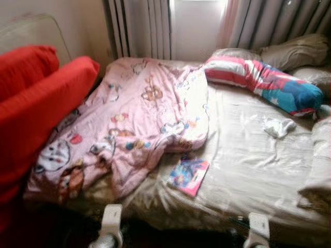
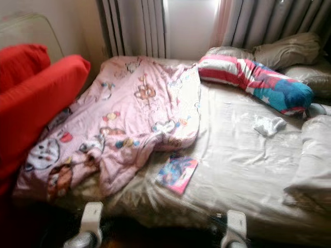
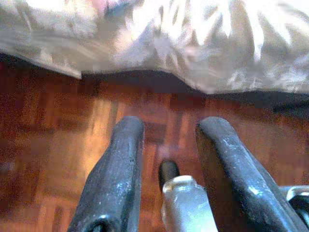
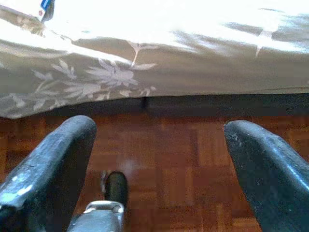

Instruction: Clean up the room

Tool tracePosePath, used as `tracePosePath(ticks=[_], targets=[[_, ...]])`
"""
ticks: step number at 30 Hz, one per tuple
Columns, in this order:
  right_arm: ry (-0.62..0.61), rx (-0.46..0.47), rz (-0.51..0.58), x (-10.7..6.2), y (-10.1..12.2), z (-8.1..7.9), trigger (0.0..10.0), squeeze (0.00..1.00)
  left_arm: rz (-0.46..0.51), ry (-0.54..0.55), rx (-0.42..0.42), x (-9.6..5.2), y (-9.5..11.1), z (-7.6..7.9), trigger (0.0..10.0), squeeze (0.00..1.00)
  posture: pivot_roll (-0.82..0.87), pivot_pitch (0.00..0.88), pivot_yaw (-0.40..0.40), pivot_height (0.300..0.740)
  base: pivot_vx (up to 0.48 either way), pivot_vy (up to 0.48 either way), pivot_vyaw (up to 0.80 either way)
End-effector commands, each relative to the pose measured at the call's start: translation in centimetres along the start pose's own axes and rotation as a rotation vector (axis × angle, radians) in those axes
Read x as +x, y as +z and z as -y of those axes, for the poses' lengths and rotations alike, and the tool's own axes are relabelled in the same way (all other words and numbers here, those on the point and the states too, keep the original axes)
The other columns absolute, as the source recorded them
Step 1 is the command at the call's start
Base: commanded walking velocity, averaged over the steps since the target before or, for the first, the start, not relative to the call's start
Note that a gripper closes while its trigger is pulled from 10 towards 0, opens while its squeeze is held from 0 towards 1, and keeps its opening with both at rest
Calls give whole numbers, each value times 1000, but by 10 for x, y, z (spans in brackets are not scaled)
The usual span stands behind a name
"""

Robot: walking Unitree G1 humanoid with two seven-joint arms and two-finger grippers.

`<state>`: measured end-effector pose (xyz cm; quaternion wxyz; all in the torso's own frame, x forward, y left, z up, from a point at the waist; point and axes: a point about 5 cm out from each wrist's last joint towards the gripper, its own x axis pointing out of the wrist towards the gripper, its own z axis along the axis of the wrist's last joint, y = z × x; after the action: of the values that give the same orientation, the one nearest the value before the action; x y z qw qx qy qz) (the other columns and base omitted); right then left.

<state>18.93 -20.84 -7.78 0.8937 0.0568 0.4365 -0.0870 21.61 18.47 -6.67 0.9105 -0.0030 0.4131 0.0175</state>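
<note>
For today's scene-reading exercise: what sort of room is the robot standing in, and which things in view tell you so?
Most likely a bedroom. A bed with a beige sheet takes up most of the head views, with a pink cartoon blanket rumpled across it and pillows at its far end by the curtains.

On the bed (image 1: pixel 248 170), a blanket (image 1: pixel 134 124) lies left, a book (image 1: pixel 189 175) just beside it, pillows (image 1: pixel 264 77) behind.
</note>
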Motion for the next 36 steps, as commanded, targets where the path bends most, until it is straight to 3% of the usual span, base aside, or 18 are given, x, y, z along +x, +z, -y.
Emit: tracePosePath(ticks=[1, 36], targets=[[-7, 16, 6, 0, 2, 1, 10000, 0, 7, -2, 25, 0, 2, 0, 10000, 0, 6, 0, 18, 740, 0, -349, 0], [-10, 28, 10, 0, 1, 1, 10000, 0, 11, -7, 20, 0, 1, 1, 10000, 0, 10, 0, 19, 740, 0, -347, 0]])
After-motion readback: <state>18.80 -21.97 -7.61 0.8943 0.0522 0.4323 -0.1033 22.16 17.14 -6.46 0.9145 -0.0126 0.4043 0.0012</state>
